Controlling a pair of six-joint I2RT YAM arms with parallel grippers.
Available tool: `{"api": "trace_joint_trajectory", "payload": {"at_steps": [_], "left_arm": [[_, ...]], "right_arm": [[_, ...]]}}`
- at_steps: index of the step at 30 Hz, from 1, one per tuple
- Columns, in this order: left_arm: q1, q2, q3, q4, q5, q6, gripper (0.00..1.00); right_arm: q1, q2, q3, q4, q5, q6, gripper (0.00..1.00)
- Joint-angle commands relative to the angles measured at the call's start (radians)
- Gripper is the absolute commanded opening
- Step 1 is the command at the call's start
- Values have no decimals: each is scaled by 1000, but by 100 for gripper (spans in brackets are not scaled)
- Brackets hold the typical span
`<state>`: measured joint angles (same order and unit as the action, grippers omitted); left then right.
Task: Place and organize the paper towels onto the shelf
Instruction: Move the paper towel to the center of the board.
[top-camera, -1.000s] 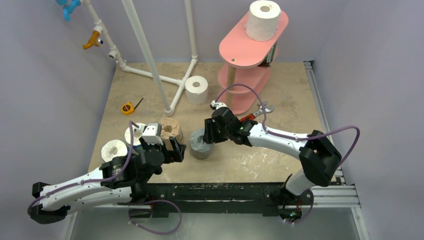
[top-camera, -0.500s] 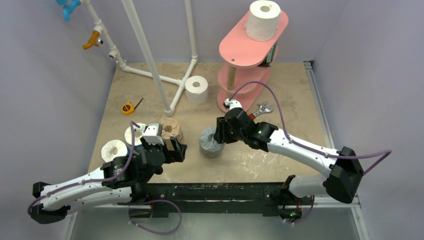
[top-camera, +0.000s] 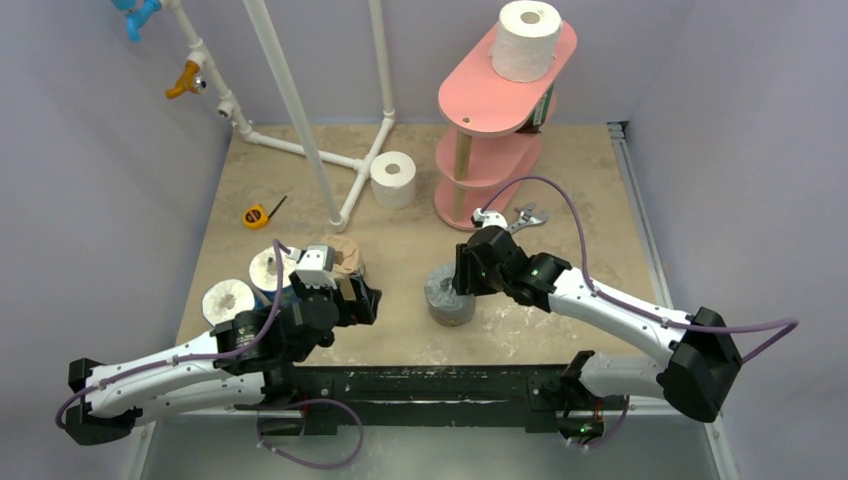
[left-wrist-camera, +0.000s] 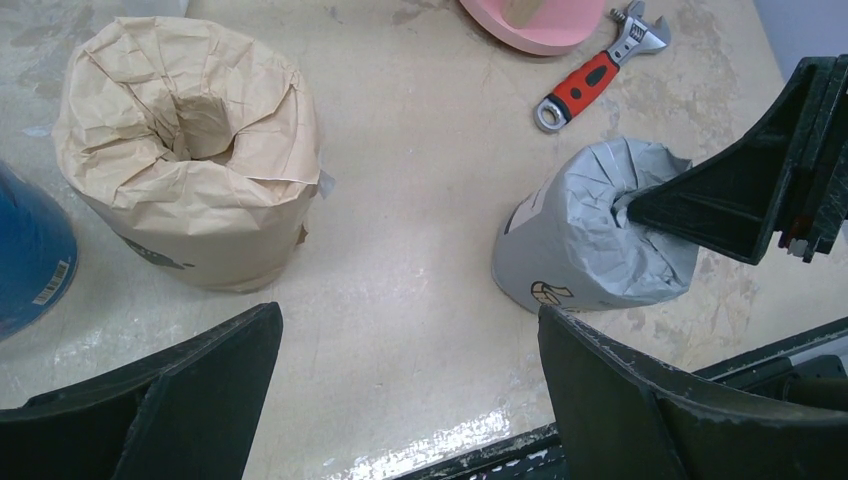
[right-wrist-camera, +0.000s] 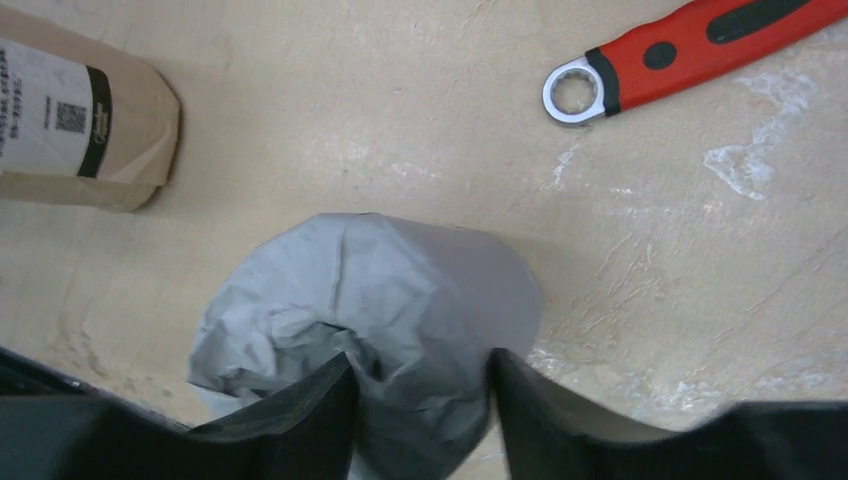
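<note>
My right gripper (top-camera: 462, 281) is opening on the wall of the grey roll (top-camera: 447, 296), with one finger in its core and one outside (right-wrist-camera: 420, 385). The grey roll (right-wrist-camera: 400, 290) stands at the table's near middle and also shows in the left wrist view (left-wrist-camera: 590, 240). My left gripper (top-camera: 356, 300) is open and empty (left-wrist-camera: 410, 340), just in front of the tan roll (top-camera: 344, 258) (left-wrist-camera: 190, 150). Two blue-wrapped white rolls (top-camera: 268, 266) (top-camera: 228, 298) stand to its left. The pink shelf (top-camera: 500, 100) carries a white roll (top-camera: 527, 38) on top. Another white roll (top-camera: 393, 178) stands on the table.
A red-handled wrench (top-camera: 515, 219) (right-wrist-camera: 690, 50) lies between the grey roll and the shelf's base. A yellow tape measure (top-camera: 256, 214) lies at the left. The white pipe frame (top-camera: 300, 110) stands at the back left. A dark rail (top-camera: 450, 380) runs along the near edge.
My right gripper has moved right and nearer with the grey roll in it. My left gripper has shifted slightly forward and right, still open.
</note>
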<state>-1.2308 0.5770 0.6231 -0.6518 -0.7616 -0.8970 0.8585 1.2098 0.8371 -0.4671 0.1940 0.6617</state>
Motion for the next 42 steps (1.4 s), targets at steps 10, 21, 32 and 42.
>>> {"api": "trace_joint_trajectory", "payload": {"at_steps": [10,21,32,42], "left_arm": [[1,-7,-9,33,3,20,99],[1,0,-10,42,20,20,99],[1,0,-15,24,35,-11,98],[1,6,-8,17,45,-1,98]], "right_arm": [[-10,-106,17,-3,116,128,99],[-133,-313,-99,-31,-2,342,98],[-110,-314,-162,-23,-19,463,74],[-14,-214,-170,53,-14,480,71]]}}
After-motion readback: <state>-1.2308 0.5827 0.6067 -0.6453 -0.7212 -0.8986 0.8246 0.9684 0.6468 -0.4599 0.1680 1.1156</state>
